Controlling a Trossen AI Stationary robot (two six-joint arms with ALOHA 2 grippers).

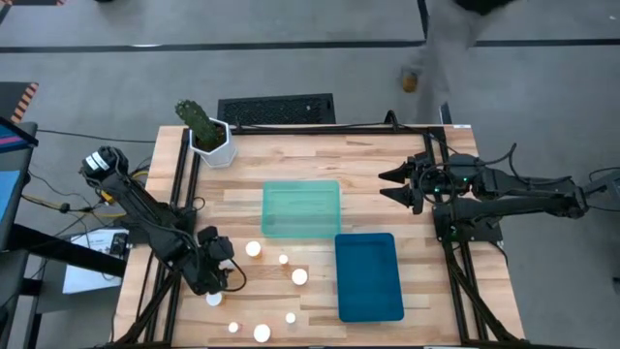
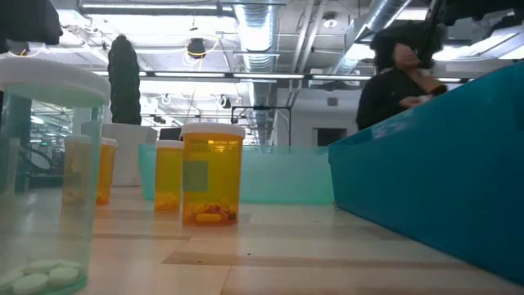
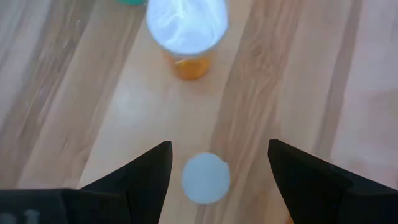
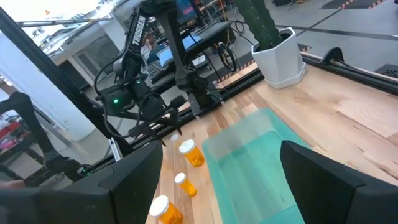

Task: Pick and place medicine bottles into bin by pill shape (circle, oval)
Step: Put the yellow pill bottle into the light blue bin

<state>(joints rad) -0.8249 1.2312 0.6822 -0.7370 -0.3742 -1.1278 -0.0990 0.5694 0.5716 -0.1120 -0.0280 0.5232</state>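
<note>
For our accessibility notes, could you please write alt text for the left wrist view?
The left gripper, fingers open, hovers directly above a small white-capped medicine bottle standing on the wooden table. Beyond it stands a wider orange bottle with a white cap.

Most of the medicine bottles (image 2: 212, 174) are amber with white caps. One tray (image 1: 301, 208) is pale translucent green, the other tray (image 1: 368, 276) deep teal. The surface (image 1: 387, 208) is light striped wood.

Bottles (image 1: 282, 260) left of trays (image 1: 368, 276) — cactus (image 1: 205, 131) behind.
</note>
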